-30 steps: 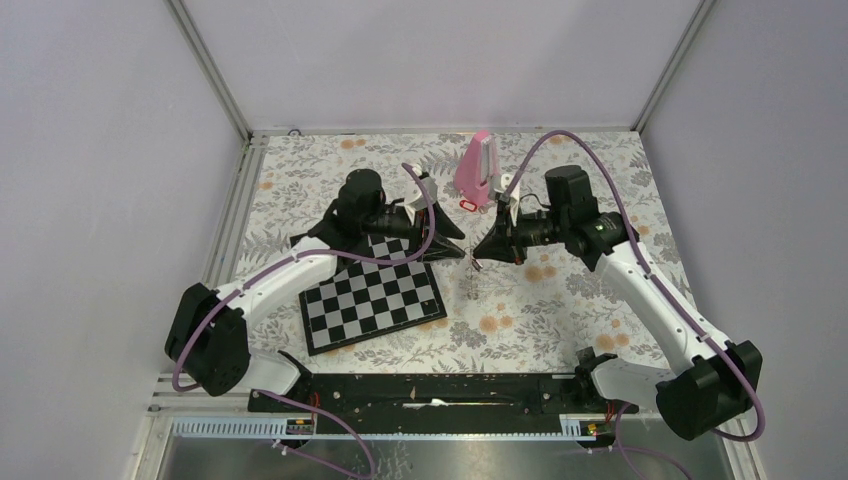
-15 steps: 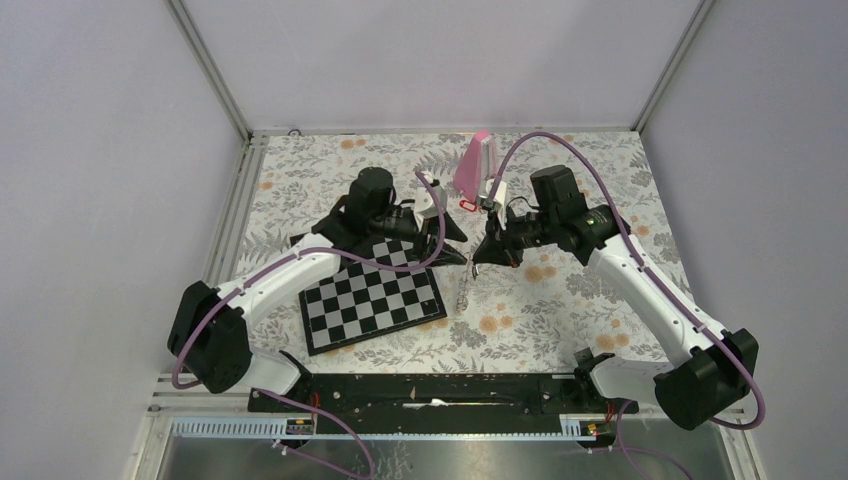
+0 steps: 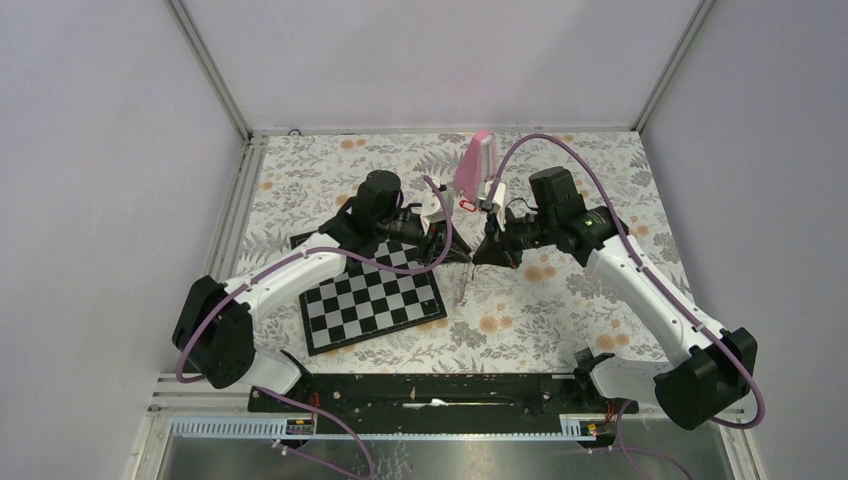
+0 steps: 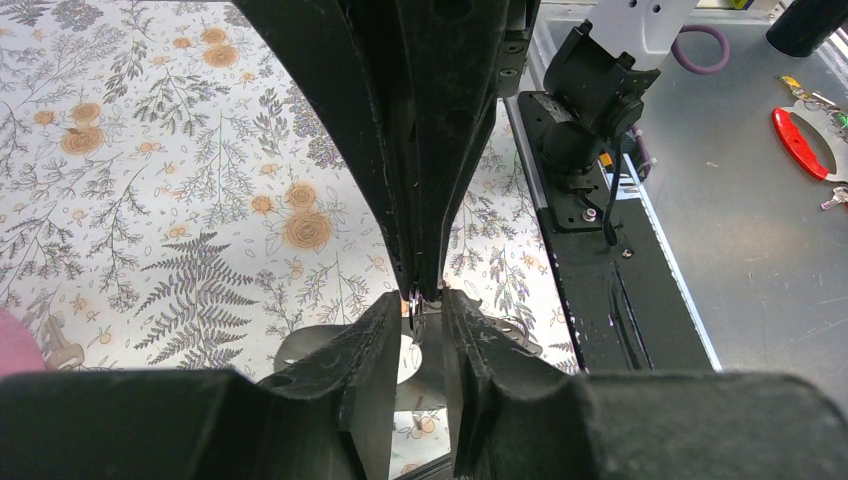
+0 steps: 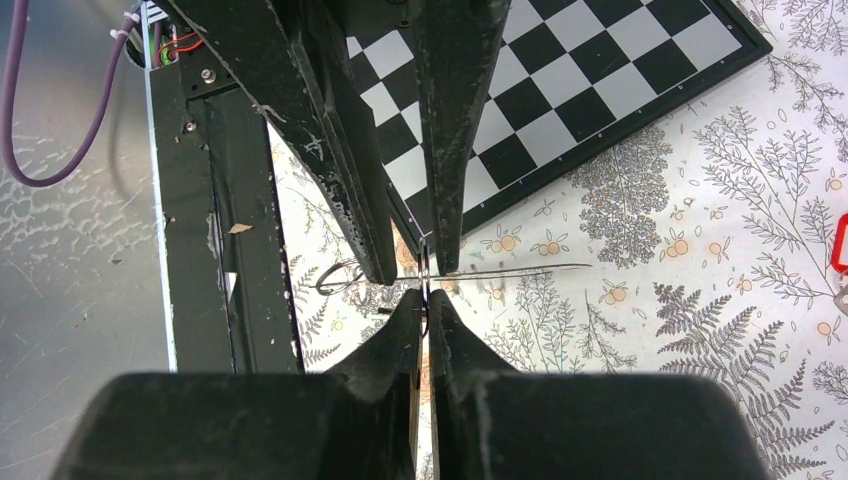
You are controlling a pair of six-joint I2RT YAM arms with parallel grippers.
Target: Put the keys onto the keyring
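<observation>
Starting at the left, a chessboard [image 3: 365,295] is seen lying on the flowered bench [image 3: 560,300], in front of the left arm. Just past its far right corner the left end effector [image 3: 455,256] is held tip to tip with the other one. In the left wrist view its fingers [image 4: 380,335] stand a little apart, with the tips of the opposite fingers between them. Whether anything is pinched there cannot be told.

In the middle the keyring [image 3: 464,287] is found. It is a thin pale loop that hangs down from the place where the two tips meet. Whether its lower end touches the bench cannot be told. Behind it, by the foot of the pink metronome [image 3: 474,165], the red key [image 3: 465,206] is lying on the bench, apart from the loop.

To the right, the right end effector [image 3: 480,255] is clenched on the keyring, and the wire is caught between its closed fingers [image 5: 395,345]. The metal key cannot be made out with certainty.

The task is judged to be at an early stage. The loop is lifted and held, but no key is seen on it. The red key has not yet been picked up and threaded, and the same is probably true of the metal key.
</observation>
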